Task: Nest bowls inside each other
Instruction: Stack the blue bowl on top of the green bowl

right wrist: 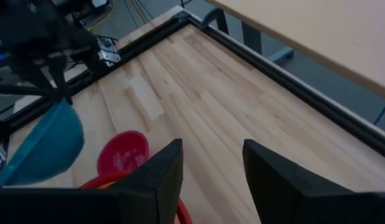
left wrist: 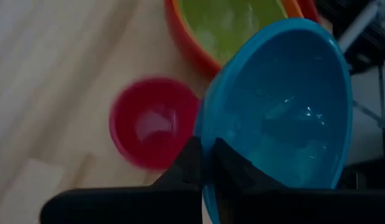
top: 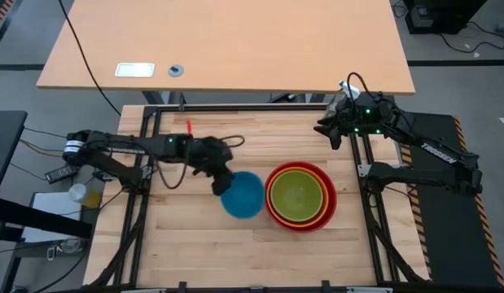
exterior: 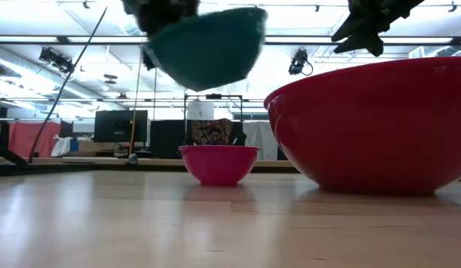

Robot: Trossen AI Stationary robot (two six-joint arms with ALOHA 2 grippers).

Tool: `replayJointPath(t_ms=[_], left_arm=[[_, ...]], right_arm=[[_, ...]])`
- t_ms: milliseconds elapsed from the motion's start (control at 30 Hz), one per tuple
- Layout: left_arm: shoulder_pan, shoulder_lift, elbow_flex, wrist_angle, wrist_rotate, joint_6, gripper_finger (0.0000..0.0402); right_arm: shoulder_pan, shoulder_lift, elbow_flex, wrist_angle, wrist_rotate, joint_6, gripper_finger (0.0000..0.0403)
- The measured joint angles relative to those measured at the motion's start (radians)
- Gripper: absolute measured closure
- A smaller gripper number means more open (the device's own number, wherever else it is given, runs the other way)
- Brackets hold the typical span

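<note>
A blue bowl (top: pixel 245 197) hangs above the table, with my left gripper (left wrist: pixel 206 151) shut on its rim. It also shows tilted in the low view (exterior: pixel 208 45). Beneath it, a small pink bowl (exterior: pixel 219 164) stands upright on the wood; in the high view it is hidden. To the right, the red bowl (top: pixel 270 213) holds the orange bowl (top: pixel 273 181) and the green bowl (top: pixel 299 194) nested inside. My right gripper (right wrist: pixel 211 149) waits open above the table's far right corner (top: pixel 331 129), holding nothing. My left gripper pinches the blue bowl's rim (left wrist: pixel 203 134), with one finger (left wrist: pixel 239 171) inside the bowl and the other finger (left wrist: pixel 189 163) outside. The fingers slant down from the table's left. The bowl is lifted clear and tilted, its opening turned partly sideways.
A black metal frame (top: pixel 235 108) runs along the table's far edge and down its sides. A larger tan desk (top: pixel 235 49) stands beyond the far edge. Bare wood (top: pixel 235 252) lies in front of the bowls toward the near edge.
</note>
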Motion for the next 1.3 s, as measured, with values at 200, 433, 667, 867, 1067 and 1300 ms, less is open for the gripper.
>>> replayJointPath(t_ms=[200,433,667,867,1067,1300], left_arm=[[0.037,0.178,0.223,-0.007,-0.062,0.061,0.0388],[0.045,0.496,0.574,-0.026,-0.069,0.087,0.0388],[0.041,0.782,0.884,-0.115,-0.071,0.187,0.0387],[-0.002,0.902,0.987,-0.107,-0.075,0.305,0.0363],[-0.035,0.916,0.981,-0.13,-0.085,0.379,0.0319],[-0.031,0.884,1.004,-0.242,-0.096,0.378,0.0215]], right_arm=[[-0.002,0.061,0.0,0.009,0.008,0.061,0.0228],[-0.019,0.061,0.0,0.046,0.08,0.15,0.0228],[-0.019,0.005,0.0,0.065,0.106,0.157,0.0228],[-0.018,-0.022,0.0,0.065,0.106,0.172,0.0228],[-0.018,-0.026,0.0,0.054,0.106,0.172,0.0228],[-0.018,-0.025,0.0,0.045,0.106,0.167,0.0228]])
